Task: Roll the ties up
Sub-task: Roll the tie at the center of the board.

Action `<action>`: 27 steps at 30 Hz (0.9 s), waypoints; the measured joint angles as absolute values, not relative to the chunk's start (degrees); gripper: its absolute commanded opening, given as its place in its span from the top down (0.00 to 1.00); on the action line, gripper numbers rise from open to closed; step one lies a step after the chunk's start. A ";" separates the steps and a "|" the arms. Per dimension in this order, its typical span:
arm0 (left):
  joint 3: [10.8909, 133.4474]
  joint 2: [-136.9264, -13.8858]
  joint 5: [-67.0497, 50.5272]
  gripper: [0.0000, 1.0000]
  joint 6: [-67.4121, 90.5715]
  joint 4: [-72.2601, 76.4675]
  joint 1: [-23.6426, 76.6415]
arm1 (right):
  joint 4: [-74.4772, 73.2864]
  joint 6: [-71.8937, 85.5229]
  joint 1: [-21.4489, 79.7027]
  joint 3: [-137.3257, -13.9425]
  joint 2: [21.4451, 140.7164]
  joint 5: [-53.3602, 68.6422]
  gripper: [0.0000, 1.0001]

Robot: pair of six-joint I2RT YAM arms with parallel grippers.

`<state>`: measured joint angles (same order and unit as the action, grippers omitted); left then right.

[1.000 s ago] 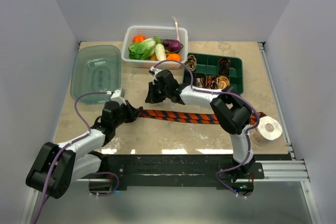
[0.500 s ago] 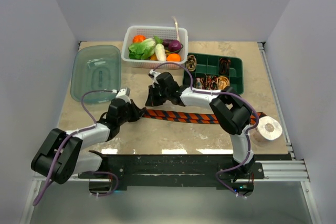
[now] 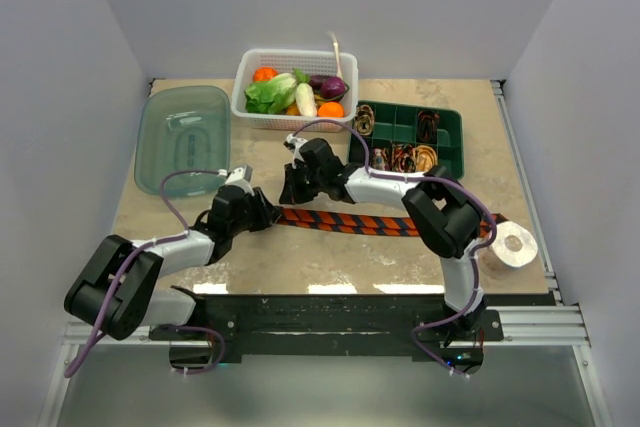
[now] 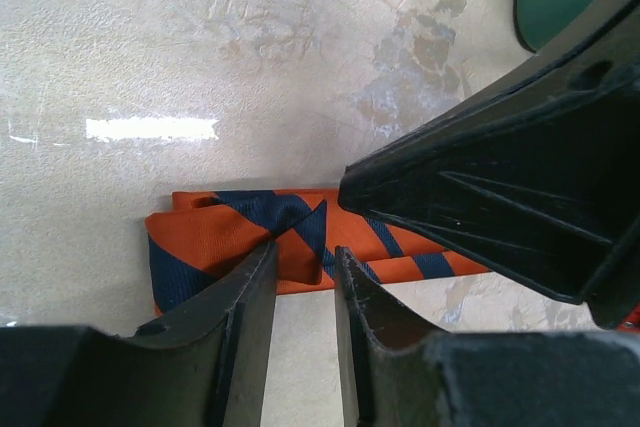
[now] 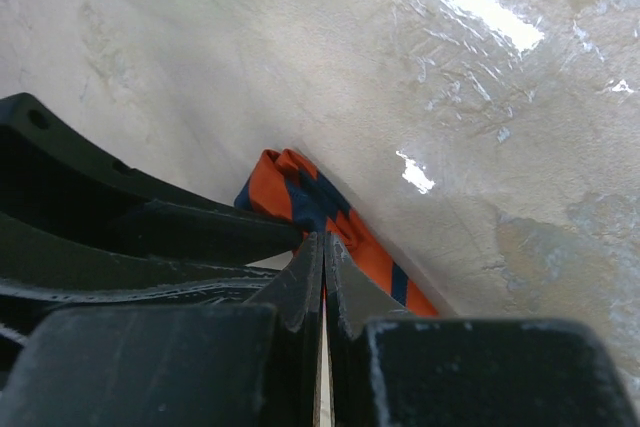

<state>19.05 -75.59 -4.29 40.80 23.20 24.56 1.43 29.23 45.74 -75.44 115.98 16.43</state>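
Left wrist | left end effector (image 4: 305, 253) narrow | right end effector (image 5: 322, 240) closed | tie (image 4: 215, 239) — seemingly satin

The striped tie (image 3: 350, 221) lies flat on the table (image 3: 300, 257), stretched along the 9-to-3 o'clock line, its 3 o'clock part dipping a little toward the near edge. It is orange-red cloth crossed by dark navy-black diagonal stripes. Its folded end (image 4: 230, 247), at 9 o'clock, is doubled back over itself in a short flat layer. The coiled ties (image 3: 425, 155), brown and tan, sit rolled in compartments of a green tray (image 3: 395, 124) at about 1 o'clock from the striped one.
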 measured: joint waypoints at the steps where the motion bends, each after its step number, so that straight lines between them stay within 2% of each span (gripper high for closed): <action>1: 19.05 -75.59 -4.32 0.66 40.93 23.31 24.56 | 1.45 29.19 45.74 -75.44 115.66 16.43 1.00; 16: 18.83 -75.59 -5.45 0.66 42.50 26.26 24.56 | 0.82 27.88 46.61 -75.48 115.18 16.64 1.00; 27: 18.83 -72.42 -5.08 0.64 42.44 24.34 24.56 | 0.19 26.59 46.76 -76.40 119.37 16.14 1.00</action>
